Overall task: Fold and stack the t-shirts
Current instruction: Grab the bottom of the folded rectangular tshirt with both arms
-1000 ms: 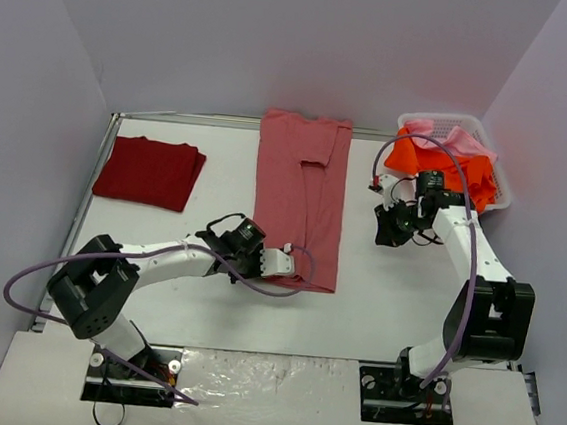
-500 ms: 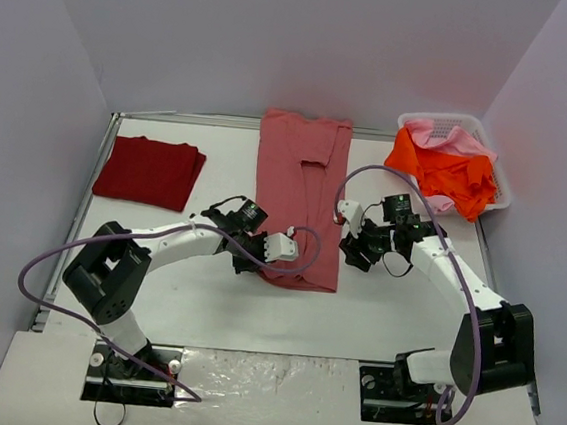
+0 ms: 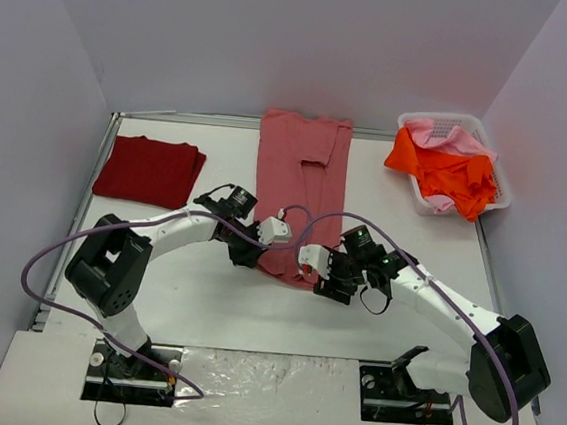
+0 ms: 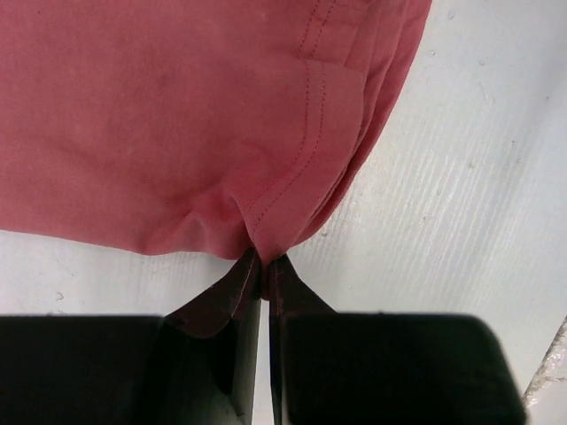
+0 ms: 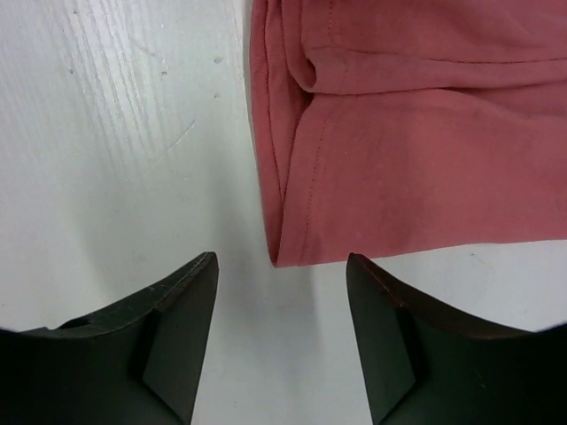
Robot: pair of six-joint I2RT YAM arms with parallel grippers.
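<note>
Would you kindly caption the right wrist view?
Open right pincer lined up with a corner of the rose-red t-shirt.

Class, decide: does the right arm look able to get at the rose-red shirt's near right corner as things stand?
Probably yes: the fingers of the right gripper stand open, the corner of the shirt lies flat on the table just ahead, nothing between. The left gripper pinches the other corner.

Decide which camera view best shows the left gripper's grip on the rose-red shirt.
Left wrist view: the left gripper is shut on the rose-red shirt, close up. The top view shows it small; the right wrist view shows only another shirt corner.
</note>
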